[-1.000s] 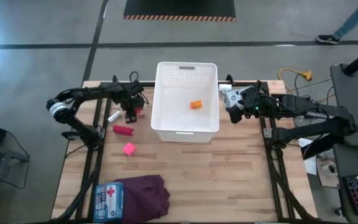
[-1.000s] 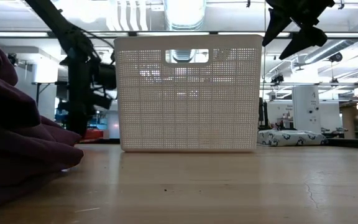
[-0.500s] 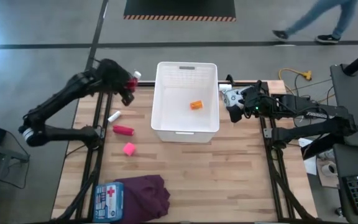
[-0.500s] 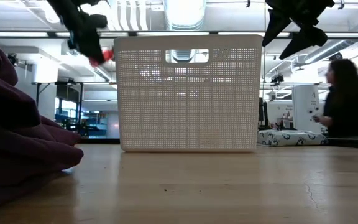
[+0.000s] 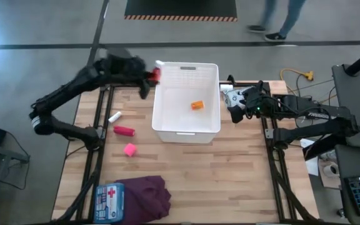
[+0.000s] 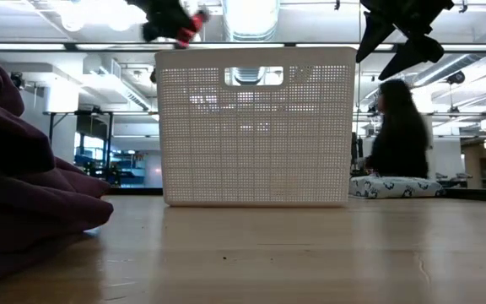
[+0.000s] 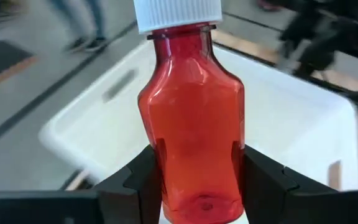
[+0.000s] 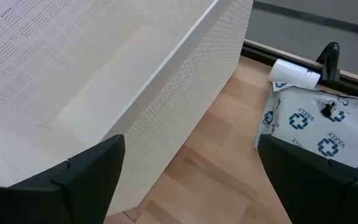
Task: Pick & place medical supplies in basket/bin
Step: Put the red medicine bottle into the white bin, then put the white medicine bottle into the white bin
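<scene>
The red bottle (image 7: 191, 118) is being held clamped in the left pincer (image 5: 150, 76) just above the basket's (image 5: 187, 131) far-left corner. A release further over the basket is likely being called for next. Beside the basket, the right pincer (image 8: 188, 186) is waiting, jaws apart.

Grey concrete floor (image 5: 36, 25) lies beyond my wooden table (image 5: 217, 175), a striped black mat (image 5: 180, 9) at the frame's top; ceiling lights (image 6: 251, 13) glow overhead, a person (image 6: 399, 127) at right.

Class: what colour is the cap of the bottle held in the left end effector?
White, on a small red bottle; clearest in the left wrist view.
</scene>
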Robot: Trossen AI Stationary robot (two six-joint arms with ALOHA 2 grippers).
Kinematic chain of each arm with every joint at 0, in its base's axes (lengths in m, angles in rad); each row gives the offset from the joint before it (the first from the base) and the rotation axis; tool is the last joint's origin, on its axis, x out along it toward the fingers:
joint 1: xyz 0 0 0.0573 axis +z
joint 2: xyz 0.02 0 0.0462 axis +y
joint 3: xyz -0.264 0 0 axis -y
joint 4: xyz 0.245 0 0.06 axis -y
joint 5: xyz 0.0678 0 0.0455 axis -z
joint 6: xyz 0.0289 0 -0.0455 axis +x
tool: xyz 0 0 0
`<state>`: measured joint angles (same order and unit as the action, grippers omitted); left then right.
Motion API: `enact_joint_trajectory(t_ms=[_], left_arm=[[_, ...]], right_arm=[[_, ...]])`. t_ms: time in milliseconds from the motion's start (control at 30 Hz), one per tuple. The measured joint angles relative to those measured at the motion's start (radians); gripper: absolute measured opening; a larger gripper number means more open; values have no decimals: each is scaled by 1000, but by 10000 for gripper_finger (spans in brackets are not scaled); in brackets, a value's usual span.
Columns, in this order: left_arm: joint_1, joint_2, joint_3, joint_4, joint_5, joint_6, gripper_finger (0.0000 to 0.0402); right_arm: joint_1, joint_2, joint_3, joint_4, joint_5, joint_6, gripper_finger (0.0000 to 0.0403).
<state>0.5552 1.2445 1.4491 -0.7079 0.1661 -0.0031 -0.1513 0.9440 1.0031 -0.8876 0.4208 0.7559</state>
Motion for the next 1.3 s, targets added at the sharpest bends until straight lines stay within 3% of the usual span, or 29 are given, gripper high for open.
enact_joint_trajectory(t_ms=[200,400,833,1300], left_arm=[[-106,230,60,-2,1,82,151],[-112,431,164,-48,-1,99,151],[-115,894,603,-410,-99,304,157],[-111,925,478,-360,-97,279,282]], right_arm=[[0,-8,0,-2,-2,-7,359],[0,-16,0,-5,-4,-11,359],[0,-23,0,-49,-6,-7,359],[0,-58,0,-189,-10,-16,359]])
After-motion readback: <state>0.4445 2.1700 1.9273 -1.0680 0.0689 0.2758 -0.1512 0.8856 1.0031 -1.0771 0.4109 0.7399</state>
